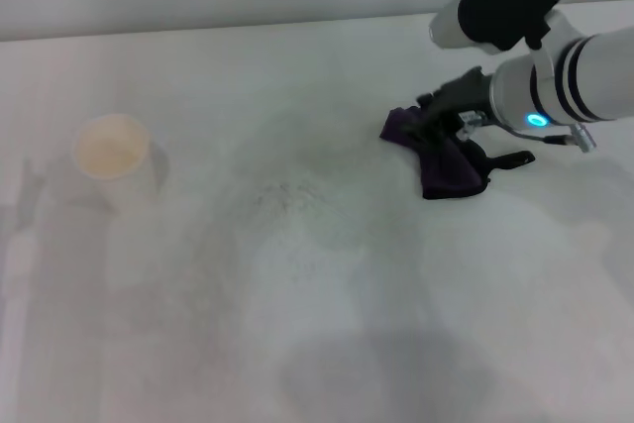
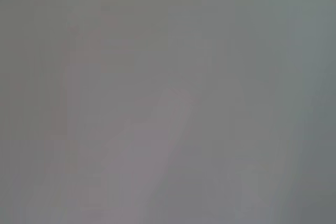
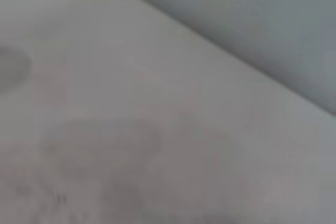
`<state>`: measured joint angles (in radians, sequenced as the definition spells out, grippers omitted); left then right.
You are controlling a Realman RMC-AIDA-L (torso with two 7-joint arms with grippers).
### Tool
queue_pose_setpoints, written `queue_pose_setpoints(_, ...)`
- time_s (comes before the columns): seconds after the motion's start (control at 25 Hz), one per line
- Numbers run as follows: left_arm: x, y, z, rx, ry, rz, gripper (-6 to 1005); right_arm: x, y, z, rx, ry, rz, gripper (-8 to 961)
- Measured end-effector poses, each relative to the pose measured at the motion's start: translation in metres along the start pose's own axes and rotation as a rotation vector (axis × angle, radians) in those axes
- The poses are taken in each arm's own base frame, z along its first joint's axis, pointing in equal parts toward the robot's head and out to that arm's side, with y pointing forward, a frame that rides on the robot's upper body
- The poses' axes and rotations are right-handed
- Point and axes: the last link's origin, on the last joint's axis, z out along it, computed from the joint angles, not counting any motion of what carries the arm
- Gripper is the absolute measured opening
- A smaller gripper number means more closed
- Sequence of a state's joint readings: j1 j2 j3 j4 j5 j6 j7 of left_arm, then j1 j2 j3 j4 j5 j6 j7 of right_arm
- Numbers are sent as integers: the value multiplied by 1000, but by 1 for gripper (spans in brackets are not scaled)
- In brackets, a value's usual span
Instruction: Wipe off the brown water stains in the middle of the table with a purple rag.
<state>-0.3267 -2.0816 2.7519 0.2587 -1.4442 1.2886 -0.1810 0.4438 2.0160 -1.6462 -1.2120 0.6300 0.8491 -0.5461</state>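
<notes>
one right claw [image 1: 448, 118] lets go of the purple rag [image 1: 443, 158], pressed on the table [image 1: 327, 324].

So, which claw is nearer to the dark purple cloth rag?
The right. The right claw is at the dark purple cloth rag on the white table, touching its far edge. The left claw appears in no view, so it is farther off.

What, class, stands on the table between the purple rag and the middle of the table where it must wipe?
Nothing visible does. The right gripper is at the purple rag, right of the centre. Between it and the faint smudges mid-table lies only bare table. The paper cup stands far left, clear of that path.
</notes>
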Motion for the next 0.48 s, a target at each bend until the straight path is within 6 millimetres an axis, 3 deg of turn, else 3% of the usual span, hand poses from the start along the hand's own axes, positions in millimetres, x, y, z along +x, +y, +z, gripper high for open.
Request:
queue_pose_setpoints(0.16,0,0,0,0,0,1,884,-13,2,-5,-18,-97,41,253)
queue_pose_setpoints(0.36,0,0,0,-2,-1,3,885,-22,-4,-8,-112,-257,144,462)
queue_pose_setpoints(0.48,0,0,0,-3,-1,4,885,-24,-12,-15,-208,-392,216,701)
